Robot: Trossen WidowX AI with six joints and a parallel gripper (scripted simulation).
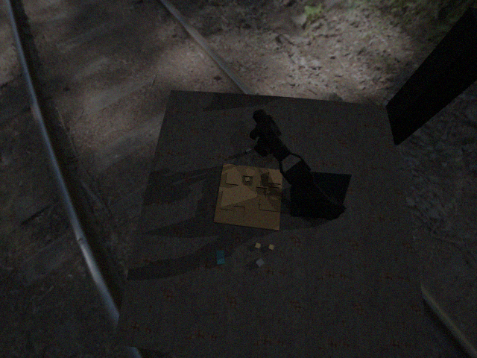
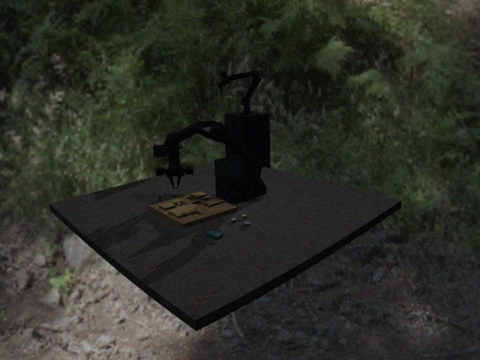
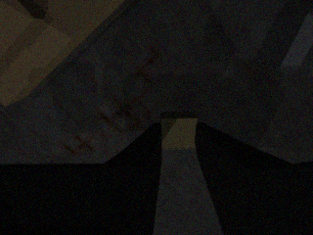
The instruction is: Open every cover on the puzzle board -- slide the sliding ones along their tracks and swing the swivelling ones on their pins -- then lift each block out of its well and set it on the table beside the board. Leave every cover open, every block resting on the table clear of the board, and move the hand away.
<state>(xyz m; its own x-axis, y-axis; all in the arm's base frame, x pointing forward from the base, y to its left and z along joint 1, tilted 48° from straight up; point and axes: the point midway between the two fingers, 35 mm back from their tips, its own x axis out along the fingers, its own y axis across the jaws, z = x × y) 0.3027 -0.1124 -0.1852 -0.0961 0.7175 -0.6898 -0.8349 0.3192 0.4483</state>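
My gripper is shut on a small yellow block and holds it above the table, past the board's far side. In the top view the hand hides the fingertips. The wooden puzzle board lies flat, with raised covers of the same colour. A square well shows near its far edge, with a small pale patch inside. Shadow makes the other wells and cover positions hard to tell. Two yellow blocks, a grey block and a teal block rest on the table clear of the board.
A small grey upright object stands on the table beyond the board's far edge, near the hand. The dark arm base stands beside the board. Dark shadows cross the table and board.
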